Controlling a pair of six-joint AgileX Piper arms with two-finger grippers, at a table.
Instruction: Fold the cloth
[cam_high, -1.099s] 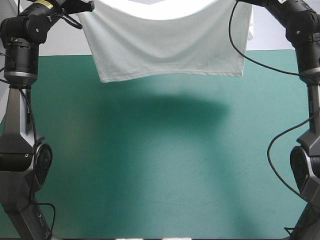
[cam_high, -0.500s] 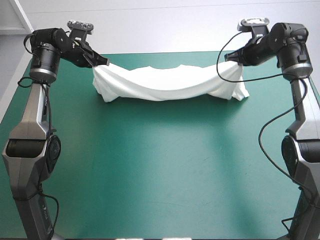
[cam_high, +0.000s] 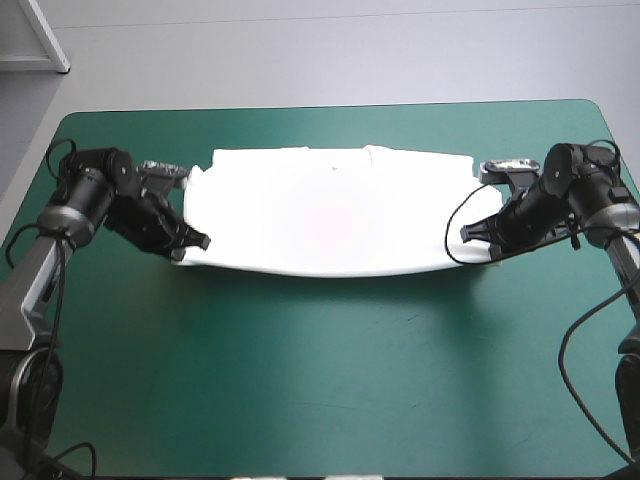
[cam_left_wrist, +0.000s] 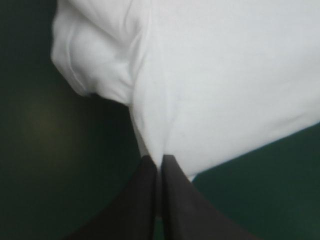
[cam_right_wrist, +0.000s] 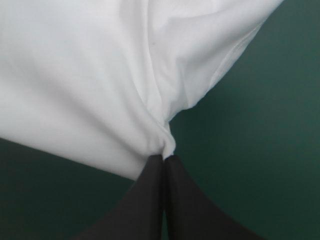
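White T-shirt (cam_high: 330, 215) lies spread across the far half of the teal-green table (cam_high: 320, 380). The left gripper (cam_high: 197, 242) and right gripper (cam_high: 468, 235) each pinch a near corner. Spreading looks done; folding seemingly not begun.

High view from above-behind over the whole table (cam_high: 320, 380); wrist views close on T-shirt (cam_left_wrist: 225, 75) corners

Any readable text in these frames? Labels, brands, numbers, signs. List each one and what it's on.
No readable text in any view.
T-shirt: plain white, no print or label showing; a faint speck near its far edge is too small to tell.
left pincer and right pincer: plain black, no markings visible.
teal-green cover: blank.
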